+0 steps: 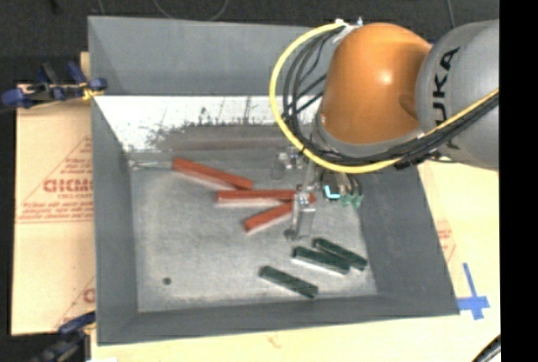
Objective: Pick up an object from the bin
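Note:
My gripper (299, 216) hangs under the orange wrist cover, low in the middle of the bin. Its fingers stand at the right ends of two red bars, a flat one (252, 197) and a slanted one (267, 218) just below it. A third red bar (210, 174) lies further up and to the left. Below the gripper lie three dark green bars: a pair (319, 259) (340, 254) side by side and a single one (287, 281) nearer the front wall.
The arm and its orange cover with yellow and black cables hang over the bin's right back part. The bin's left half has bare floor with a small dark speck (166, 281).

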Available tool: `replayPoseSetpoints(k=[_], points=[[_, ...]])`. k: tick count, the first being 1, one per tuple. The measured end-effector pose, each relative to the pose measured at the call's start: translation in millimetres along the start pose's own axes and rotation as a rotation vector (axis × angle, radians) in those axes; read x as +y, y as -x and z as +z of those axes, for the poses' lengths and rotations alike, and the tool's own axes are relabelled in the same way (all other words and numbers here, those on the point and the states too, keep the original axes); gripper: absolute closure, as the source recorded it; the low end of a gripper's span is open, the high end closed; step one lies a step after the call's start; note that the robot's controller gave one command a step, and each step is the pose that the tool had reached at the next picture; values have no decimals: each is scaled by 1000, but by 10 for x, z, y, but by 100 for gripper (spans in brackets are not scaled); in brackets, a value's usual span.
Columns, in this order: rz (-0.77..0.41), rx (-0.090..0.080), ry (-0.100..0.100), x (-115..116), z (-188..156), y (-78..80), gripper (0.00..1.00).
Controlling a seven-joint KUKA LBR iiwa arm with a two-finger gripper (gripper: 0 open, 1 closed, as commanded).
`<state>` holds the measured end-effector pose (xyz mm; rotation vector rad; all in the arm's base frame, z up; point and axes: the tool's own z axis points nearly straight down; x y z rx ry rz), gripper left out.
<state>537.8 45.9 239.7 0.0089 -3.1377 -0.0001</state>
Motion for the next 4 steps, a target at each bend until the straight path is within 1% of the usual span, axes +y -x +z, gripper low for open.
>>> replayPoseSetpoints(k=[1,2,3,4], points=[[-82,-5,-2,-532,1694,789,0],[-80,-10,0,-519,1642,799,100],[-122,-16,-2,-519,428,658,100],[-115,-16,-3,-658,-164,727,100]])
